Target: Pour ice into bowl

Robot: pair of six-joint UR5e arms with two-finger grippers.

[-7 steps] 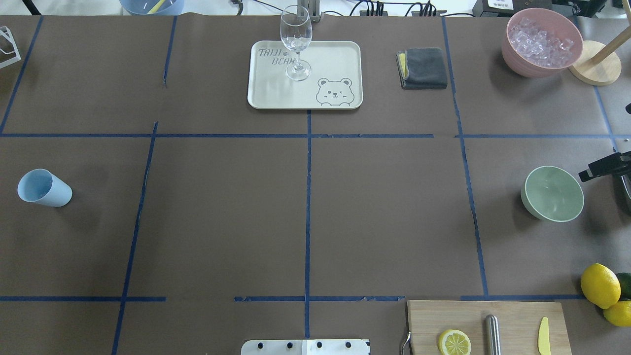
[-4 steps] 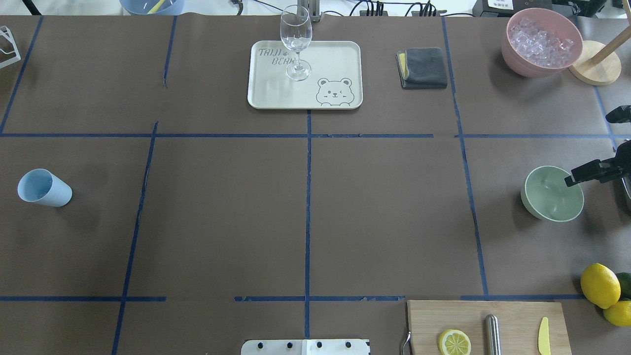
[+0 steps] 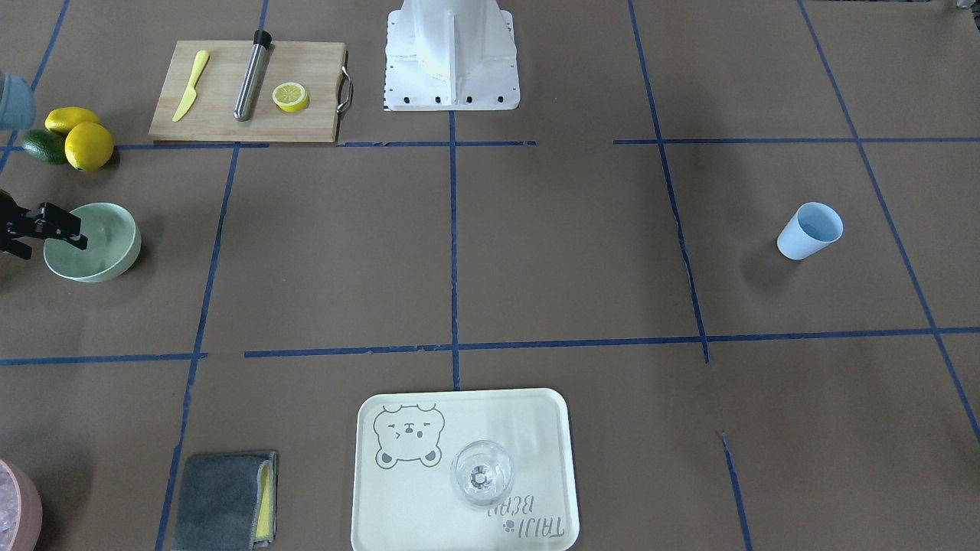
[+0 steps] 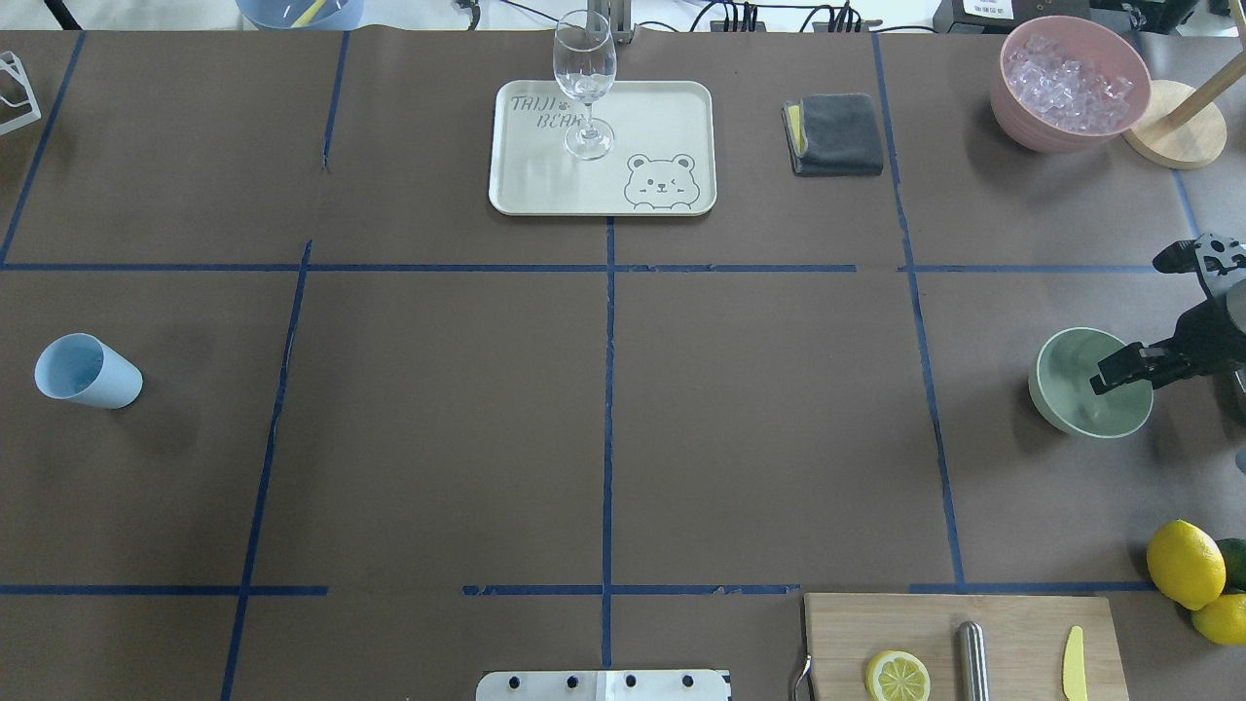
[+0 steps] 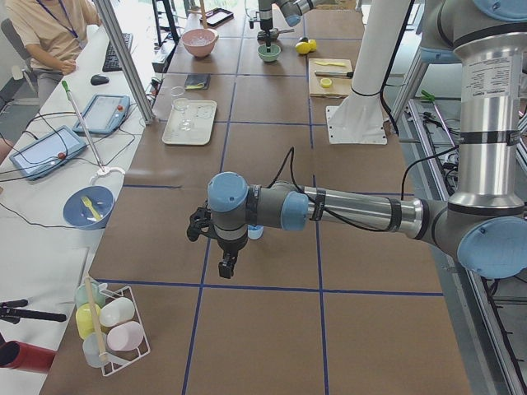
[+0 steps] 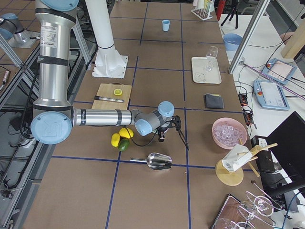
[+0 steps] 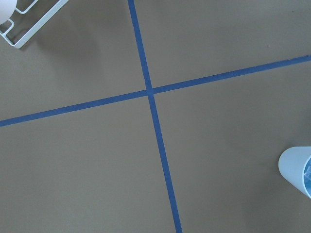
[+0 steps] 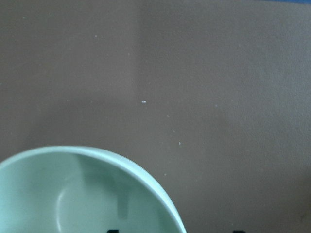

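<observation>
Right gripper (image 4: pixel 1129 321), jaws wide, over rim of round pale mint-green bowl (image 4: pixel 1071 399), frame right. Left gripper (image 5: pixel 212 247) jaws: cannot tell.

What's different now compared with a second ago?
The right gripper slid in from the table's right edge and is now over the rim of the round pale mint-green bowl, open, holding nothing. The bowl, the light blue cup and the clear wine glass stayed put.
</observation>
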